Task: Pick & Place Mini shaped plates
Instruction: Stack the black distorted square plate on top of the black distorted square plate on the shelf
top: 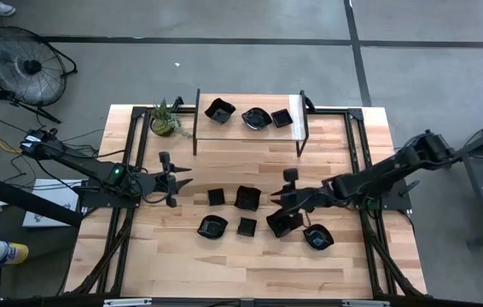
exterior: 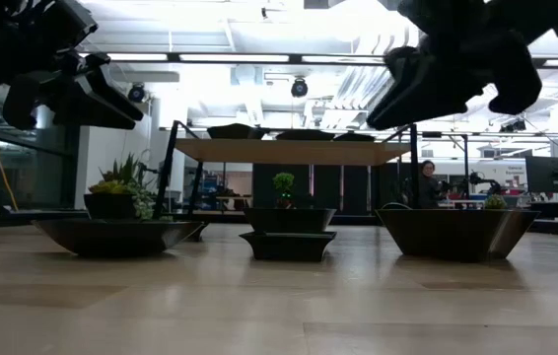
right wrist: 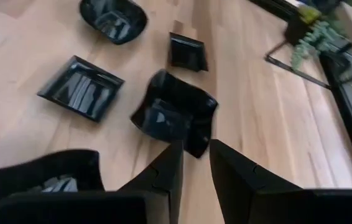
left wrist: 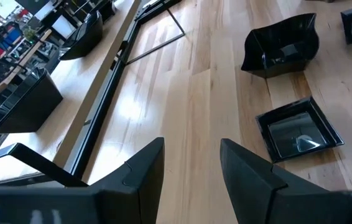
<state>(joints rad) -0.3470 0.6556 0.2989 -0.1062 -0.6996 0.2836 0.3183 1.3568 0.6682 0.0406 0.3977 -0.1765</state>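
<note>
We note a pale wood plank tabletop (top: 250, 256) on a black frame, standing on a grey concrete floor (top: 224, 68) crossed by dark seam lines. At 10 o'clock of the tabletop a round black floor fan (top: 24, 61) sits on the floor. A raised wooden shelf (top: 250, 130) on black legs stands at the 12 o'clock edge, a small green potted plant (top: 166, 119) just beside it toward 11. Looking level across, we see long ceiling strip lights (exterior: 230, 57), white ducts, and a person (exterior: 427, 182) seated among distant desks and monitors at 3 o'clock.
</note>
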